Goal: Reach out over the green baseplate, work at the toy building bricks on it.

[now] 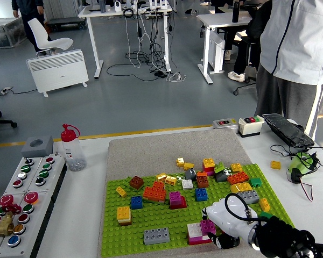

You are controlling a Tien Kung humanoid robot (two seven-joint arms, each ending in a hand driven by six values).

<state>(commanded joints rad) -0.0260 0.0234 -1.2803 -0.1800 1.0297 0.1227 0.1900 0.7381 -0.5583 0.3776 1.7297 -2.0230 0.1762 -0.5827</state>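
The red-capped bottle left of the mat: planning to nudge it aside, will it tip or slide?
The bottle stands tall and narrow, so a push near its red cap would likely tip it. Clear and seemingly partly filled, it may still be light; a low push may slide it.

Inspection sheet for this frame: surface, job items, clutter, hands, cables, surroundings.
Surface: white table, grey mat under the green baseplate.
Job's things: loose bricks scattered on the baseplate; grey brick near its front edge, white-and-magenta stack beside the right hand.
Clutter: red-capped bottle, button panel at left, stray yellow brick off the plate.
Hands: right hand low over the baseplate's front right, finger state unclear; left nothing seen.
Cables: black loop on the right wrist.
Surroundings: person standing at the far right.
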